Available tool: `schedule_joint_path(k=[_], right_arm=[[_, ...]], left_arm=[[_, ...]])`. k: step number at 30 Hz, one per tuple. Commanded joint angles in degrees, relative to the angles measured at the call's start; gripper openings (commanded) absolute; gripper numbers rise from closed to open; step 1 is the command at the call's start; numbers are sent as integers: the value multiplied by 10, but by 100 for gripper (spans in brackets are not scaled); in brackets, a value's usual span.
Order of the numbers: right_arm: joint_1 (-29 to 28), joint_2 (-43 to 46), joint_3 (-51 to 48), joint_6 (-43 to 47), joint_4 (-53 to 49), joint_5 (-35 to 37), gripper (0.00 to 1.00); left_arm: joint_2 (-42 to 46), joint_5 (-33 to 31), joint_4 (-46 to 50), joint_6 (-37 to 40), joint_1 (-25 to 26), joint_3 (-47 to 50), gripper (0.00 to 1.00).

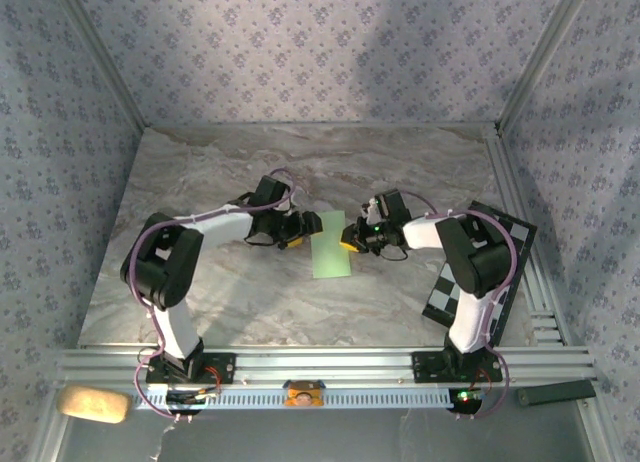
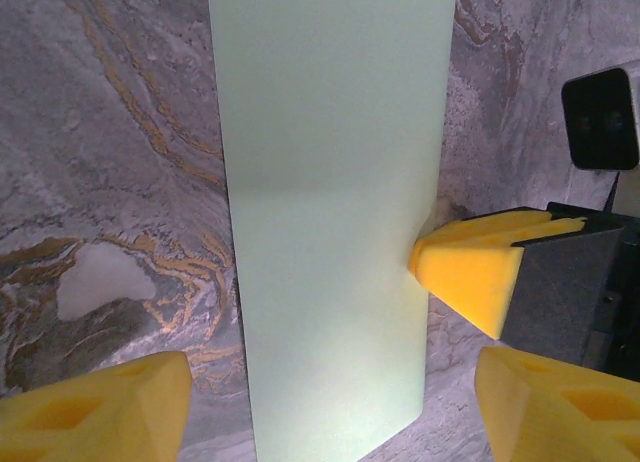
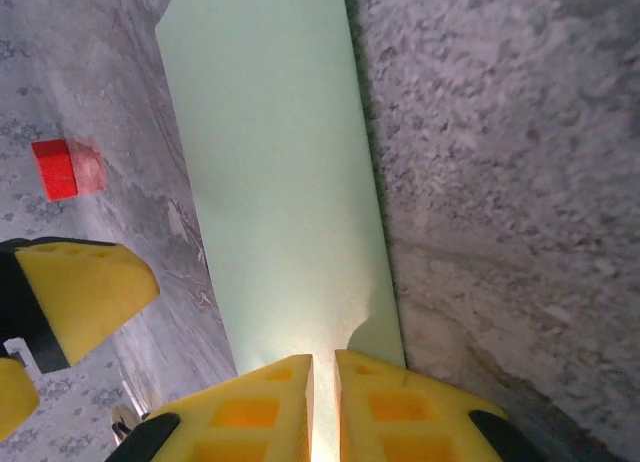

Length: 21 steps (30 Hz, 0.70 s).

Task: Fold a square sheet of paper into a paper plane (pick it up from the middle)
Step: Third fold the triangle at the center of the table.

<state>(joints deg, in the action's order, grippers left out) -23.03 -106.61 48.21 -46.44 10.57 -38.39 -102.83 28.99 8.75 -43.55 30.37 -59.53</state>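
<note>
Green sheet: R gripper prob. pinching one edge; L gripper wide open at opp. edge.

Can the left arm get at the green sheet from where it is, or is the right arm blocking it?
Probably yes. The left fingers stand open, straddling one end of the green sheet with nothing between. The right fingers pinch another edge, off to the side.

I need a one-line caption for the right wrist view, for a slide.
The right gripper pinches one edge of the green paper on the marble table.
</note>
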Motion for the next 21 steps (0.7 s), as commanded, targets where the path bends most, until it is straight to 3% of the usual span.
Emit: schedule_joint_path(k=[1,7,21], right_arm=[[-5,-17,-24,20,-73,30,15],[-12,-28,16,55,-172,65,15],[-12,-32,24,35,-173,71,14]], left_arm=[[-22,21,-1,2,-4,-14,75],[-49,29,7,-4,-5,-34,73],[-86,45,-1,-33,5,-50,63]])
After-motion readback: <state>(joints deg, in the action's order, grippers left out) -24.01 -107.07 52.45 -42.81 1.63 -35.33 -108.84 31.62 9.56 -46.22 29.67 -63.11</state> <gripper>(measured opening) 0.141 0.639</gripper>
